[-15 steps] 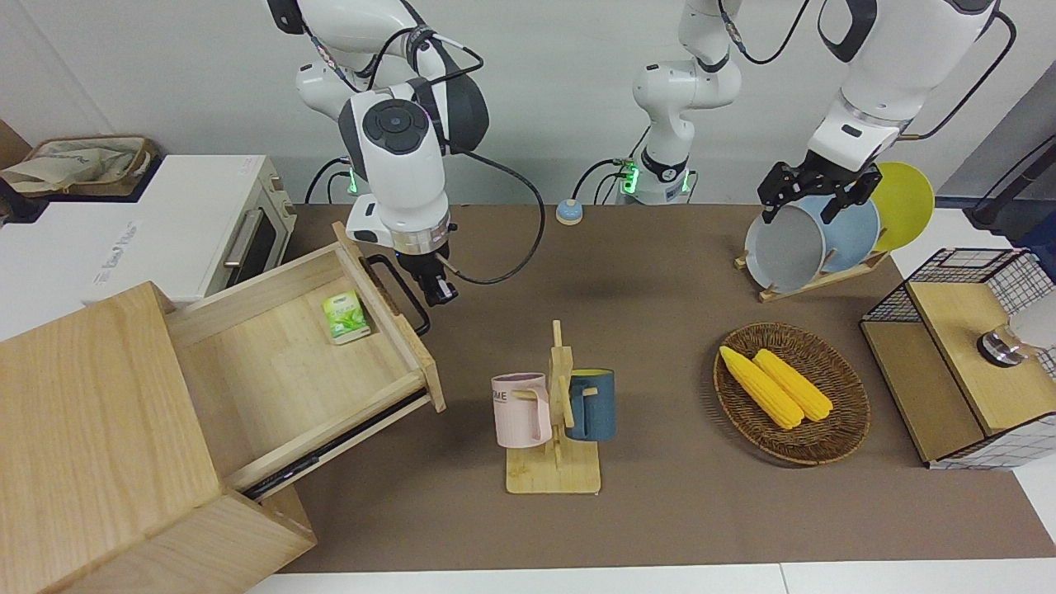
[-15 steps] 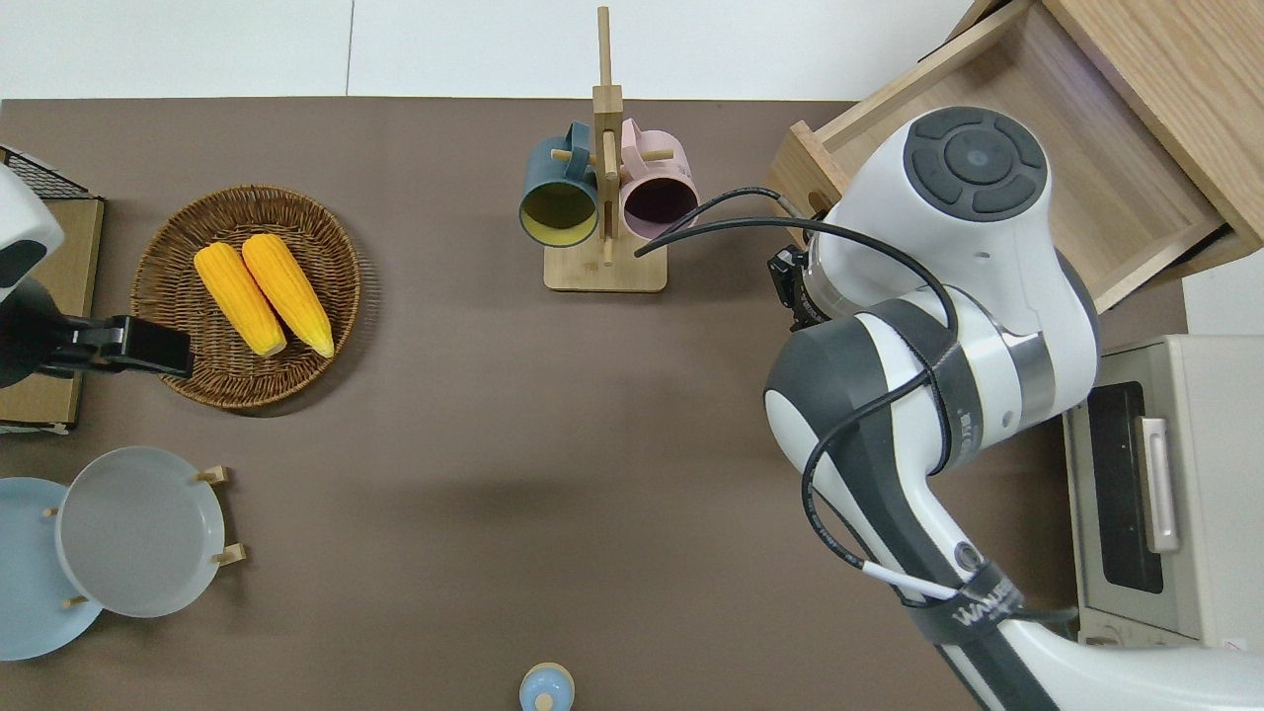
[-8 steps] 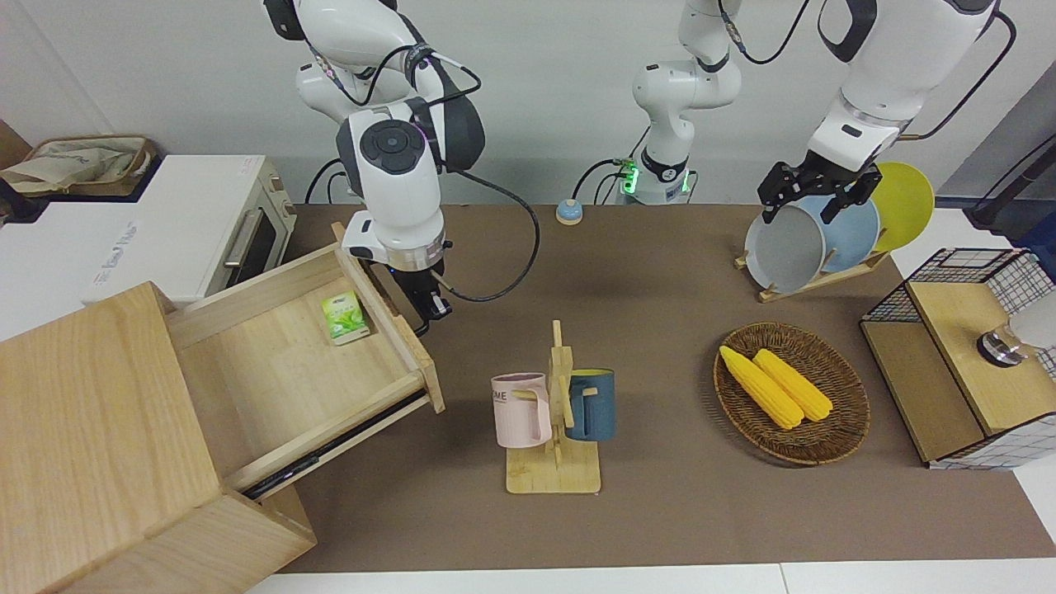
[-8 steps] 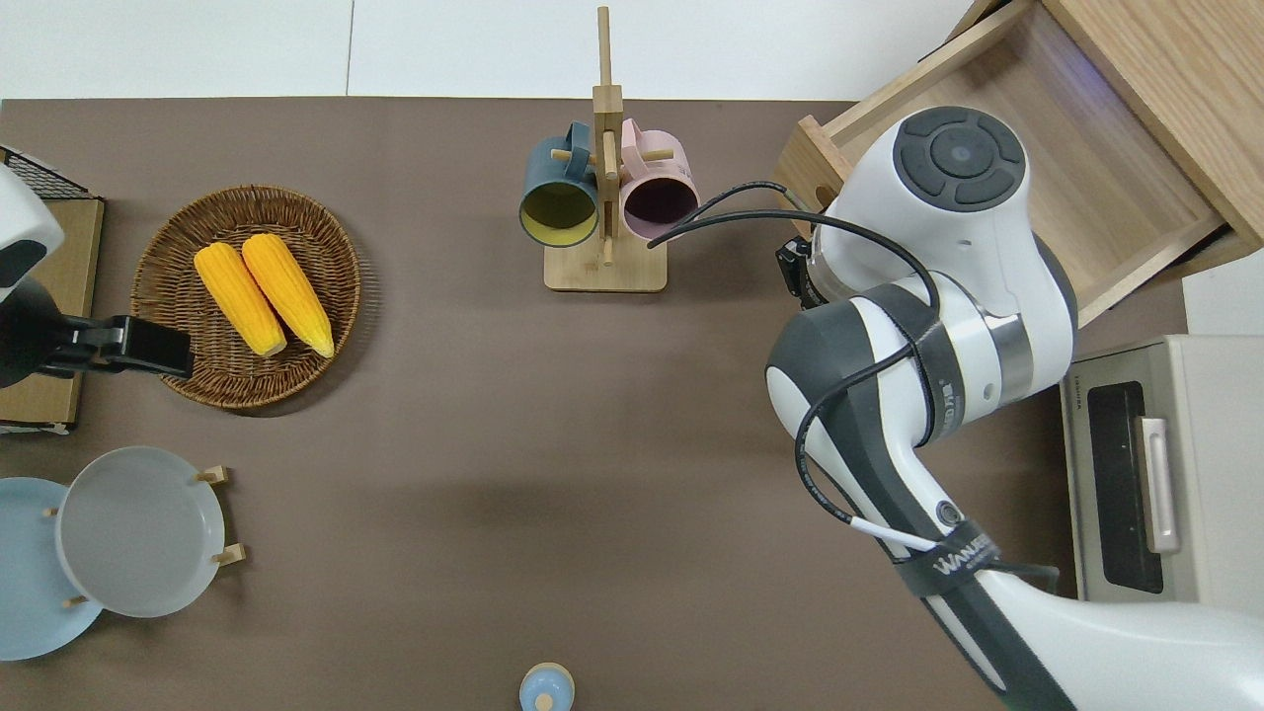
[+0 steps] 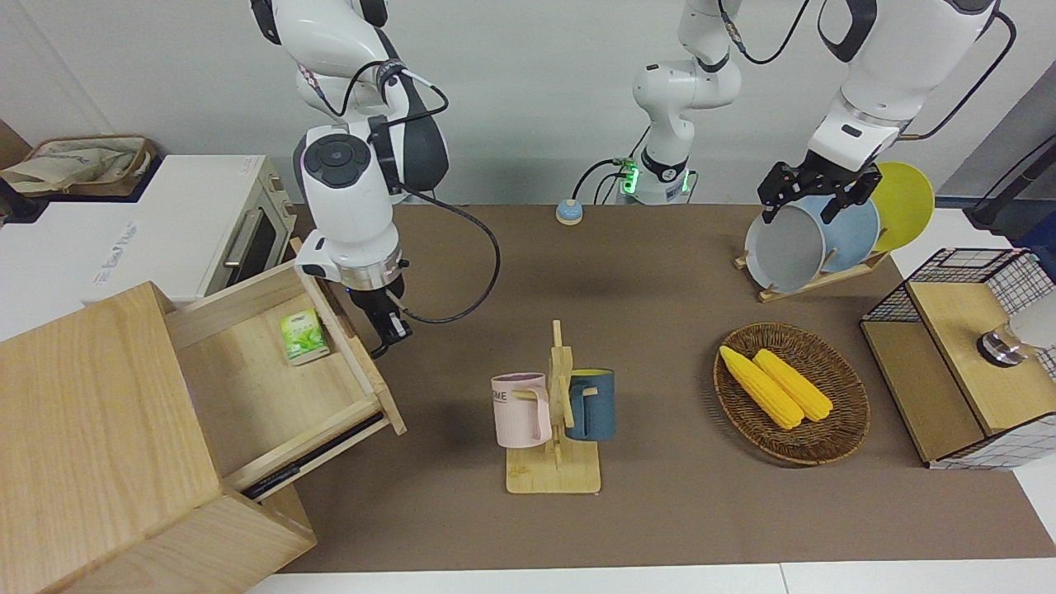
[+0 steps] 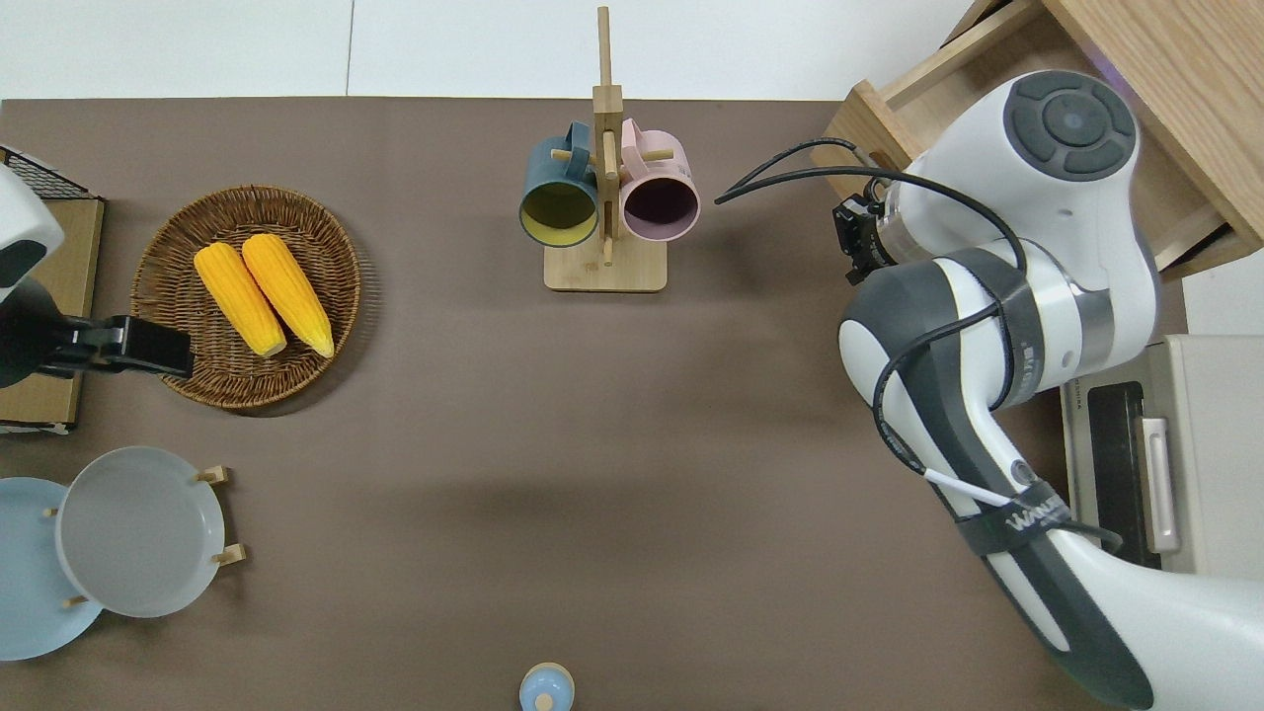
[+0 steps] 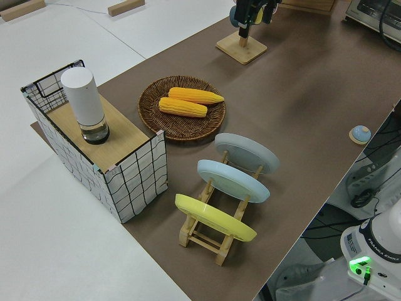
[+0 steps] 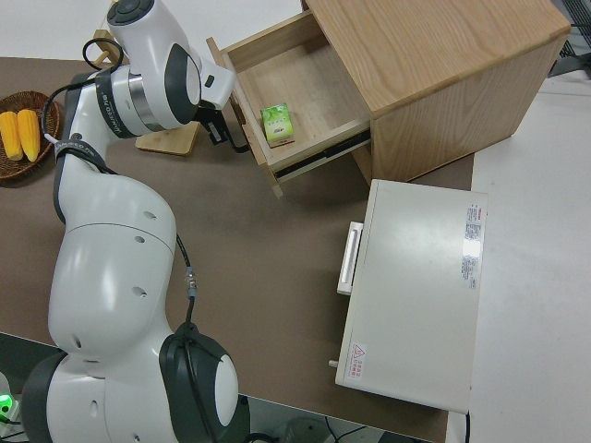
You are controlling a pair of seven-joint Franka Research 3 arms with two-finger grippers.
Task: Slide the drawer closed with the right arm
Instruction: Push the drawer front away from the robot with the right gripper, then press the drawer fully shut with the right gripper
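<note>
Drawer point(image 5: 272, 371) partly out of cabinet point(image 5: 91, 437) at right arm's end of tabletop point(image 5: 660, 511); green packet point(image 5: 300, 336) inside. Judged step: pushing front panel in.

Do well: push square along runners, contact near handle, steady pace, no twist or jam.

Right arm point(image 5: 351, 214) bent, wrist pointing down; right end effector point(image 5: 388, 323) against drawer front by handle. Finger spread: cannot tell. Left arm parked.

Brown table point(image 5: 660, 280) carries mug stand point(image 5: 554, 474), corn basket point(image 5: 792, 394) (wicker), plate rack point(image 5: 813, 280).
</note>
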